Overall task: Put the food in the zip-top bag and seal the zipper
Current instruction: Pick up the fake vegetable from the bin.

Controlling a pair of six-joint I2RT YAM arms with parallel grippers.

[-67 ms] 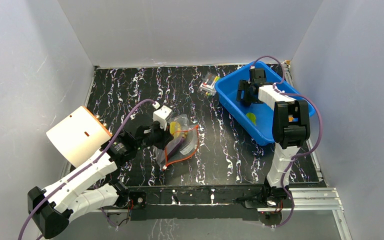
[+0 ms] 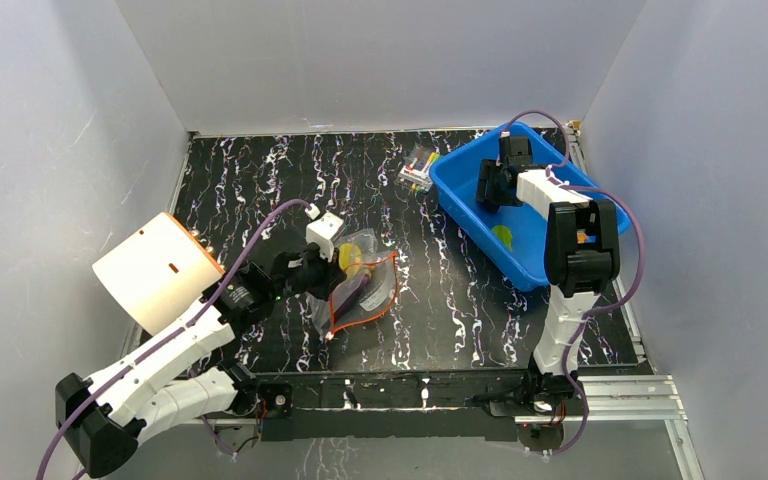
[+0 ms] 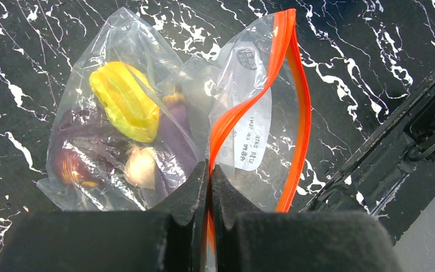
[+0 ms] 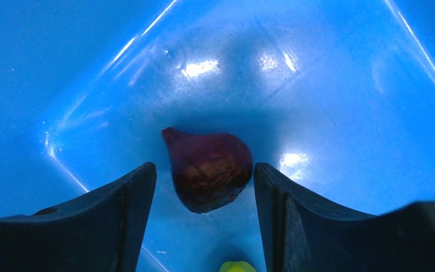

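The clear zip-top bag (image 3: 147, 68) lies on the black marbled table with its mouth held apart. Inside it are food pieces: a yellow ridged piece (image 3: 123, 107), a purple eggplant (image 3: 174, 133), a beige piece (image 3: 140, 167) and a dark red one. My left gripper (image 3: 209, 167) is shut on the red-orange zipper (image 3: 294, 85) at the near lip; from above, this gripper (image 2: 315, 270) sits at the bag's (image 2: 365, 290) left side. My right gripper (image 4: 203, 167) stands open inside the blue bin, its fingers either side of a dark red-purple food piece (image 4: 209, 170) lying on the bin floor.
The blue bin (image 2: 535, 255) stands at the back right, with a yellow-green piece (image 2: 501, 236) also in it in front of my right gripper (image 2: 495, 185). A small clear packet of colourful sticks (image 2: 418, 170) lies just left of the bin. A white and orange cylinder (image 2: 155, 268) rests at the left.
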